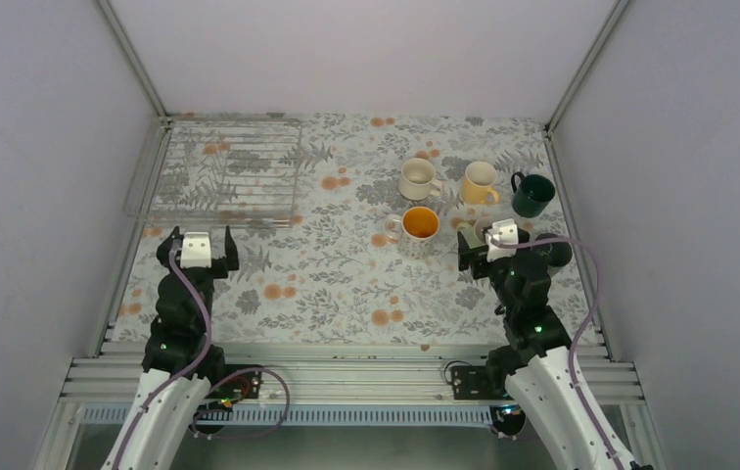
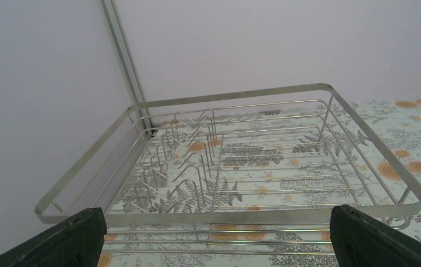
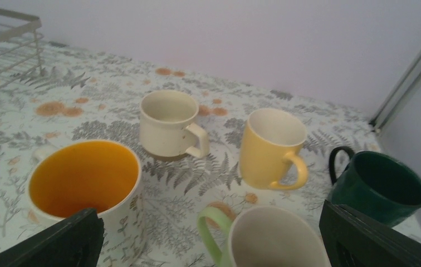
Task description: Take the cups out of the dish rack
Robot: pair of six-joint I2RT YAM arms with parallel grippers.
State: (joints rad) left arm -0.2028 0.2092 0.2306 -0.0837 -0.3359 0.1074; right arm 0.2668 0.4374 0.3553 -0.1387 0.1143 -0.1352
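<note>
The dish rack (image 1: 219,171) lies at the far left with no mug in it. In the left wrist view its front rim (image 2: 230,219) is close ahead of my open, empty left gripper (image 2: 216,239) (image 1: 200,238). Six mugs stand on the right of the table: cream-white (image 1: 417,179) (image 3: 166,122), yellow (image 1: 480,182) (image 3: 269,147), dark green (image 1: 532,194) (image 3: 378,186), and patterned with an orange inside (image 1: 419,227) (image 3: 86,178). The pale green mug (image 3: 275,239) stands upright just below my right gripper (image 3: 211,239) (image 1: 491,240), which is open, its fingers apart from the mug.
The floral tablecloth (image 1: 327,284) covers the table. White walls with metal corner posts (image 1: 567,88) close in the left, right and back. A rack corner (image 3: 8,22) shows at the top left of the right wrist view. A metal rail (image 1: 346,377) runs along the near edge.
</note>
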